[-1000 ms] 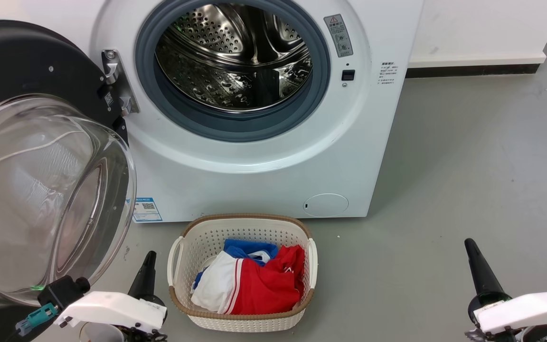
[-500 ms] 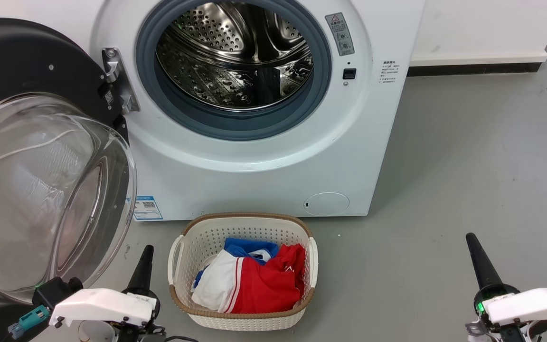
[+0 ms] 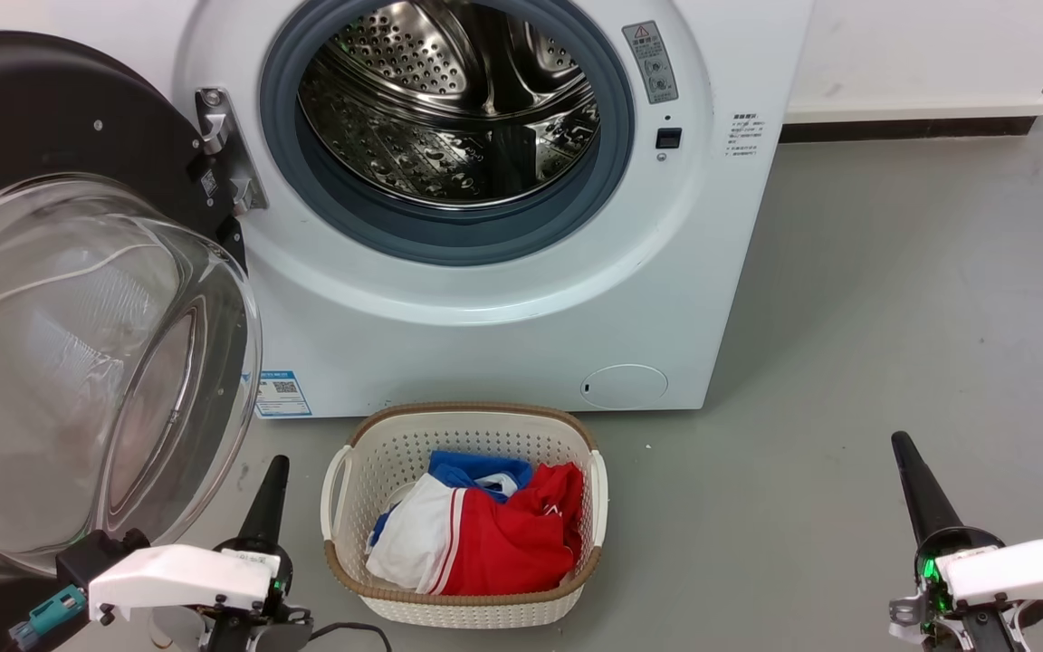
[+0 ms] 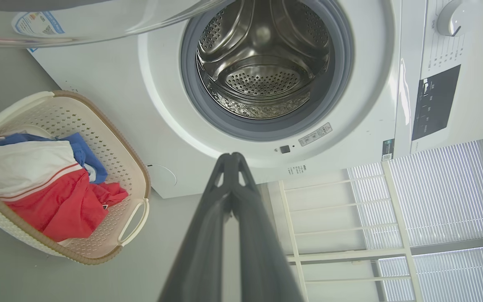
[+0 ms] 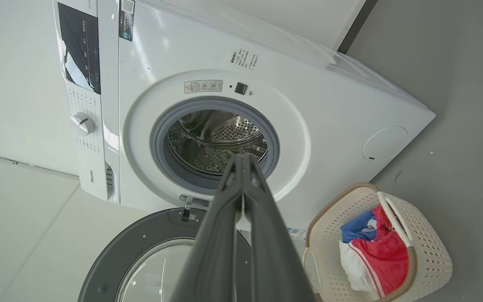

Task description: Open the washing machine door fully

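Observation:
The white washing machine (image 3: 485,326) faces me with its steel drum (image 3: 449,100) exposed. The washing machine door (image 3: 51,118), a black disc with a bulging glass bowl (image 3: 78,362), hangs swung out wide to the left on its metal hinge (image 3: 218,149). My left gripper (image 3: 275,471) is shut and empty at the lower left, beside the bowl's lower edge and apart from it. My right gripper (image 3: 904,453) is shut and empty over the floor at the lower right. The left gripper (image 4: 232,157) and the right gripper (image 5: 243,157) each show both fingers pressed together. The door (image 5: 111,260) lies below the drum opening in the right wrist view.
A cream laundry basket (image 3: 467,415) with red, white and blue clothes stands on the grey floor in front of the machine, between my grippers. Open floor (image 3: 893,299) stretches to the right. A white wall with a dark skirting (image 3: 902,134) runs behind.
Both wrists have drifted slightly outward and higher in the head view, with their fingers pointing a little more upright. The camera shifted a touch. The door has not moved.

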Robot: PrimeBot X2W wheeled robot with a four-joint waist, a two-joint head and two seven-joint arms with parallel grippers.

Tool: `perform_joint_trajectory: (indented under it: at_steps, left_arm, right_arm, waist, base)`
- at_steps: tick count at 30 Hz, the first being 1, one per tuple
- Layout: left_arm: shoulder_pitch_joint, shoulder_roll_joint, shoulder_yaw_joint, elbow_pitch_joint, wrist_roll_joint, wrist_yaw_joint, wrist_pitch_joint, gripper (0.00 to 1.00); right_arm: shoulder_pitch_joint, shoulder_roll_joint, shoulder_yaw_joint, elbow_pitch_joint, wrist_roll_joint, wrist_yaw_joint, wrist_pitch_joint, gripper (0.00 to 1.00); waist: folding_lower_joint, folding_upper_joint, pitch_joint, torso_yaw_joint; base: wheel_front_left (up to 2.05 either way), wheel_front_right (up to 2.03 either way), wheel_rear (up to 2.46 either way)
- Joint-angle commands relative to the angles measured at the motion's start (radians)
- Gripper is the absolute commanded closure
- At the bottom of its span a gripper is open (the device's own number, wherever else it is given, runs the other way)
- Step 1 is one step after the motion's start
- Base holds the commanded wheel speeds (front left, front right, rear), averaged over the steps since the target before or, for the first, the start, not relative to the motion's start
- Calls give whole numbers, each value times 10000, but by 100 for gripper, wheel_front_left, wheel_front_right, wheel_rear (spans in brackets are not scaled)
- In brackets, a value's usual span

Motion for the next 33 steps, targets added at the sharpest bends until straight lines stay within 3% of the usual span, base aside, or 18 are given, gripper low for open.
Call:
perform_joint_trajectory:
  at_steps: [1, 33]
  left_arm:
    - [-213, -6, 114, -20, -175, -101, 48, 100]
    - [-407, -501, 938, 202, -2197, -713, 581, 100]
  right_arm:
    - [-225, -45, -32, -5, 230, 3, 35, 100]
    - [-653, -26, -153, 480, 2721, 4, 249, 100]
  waist:
    - [0, 0, 4, 3]
    - [0, 0, 98, 57]
  base:
    - [0, 0, 0]
    - [0, 0, 0]
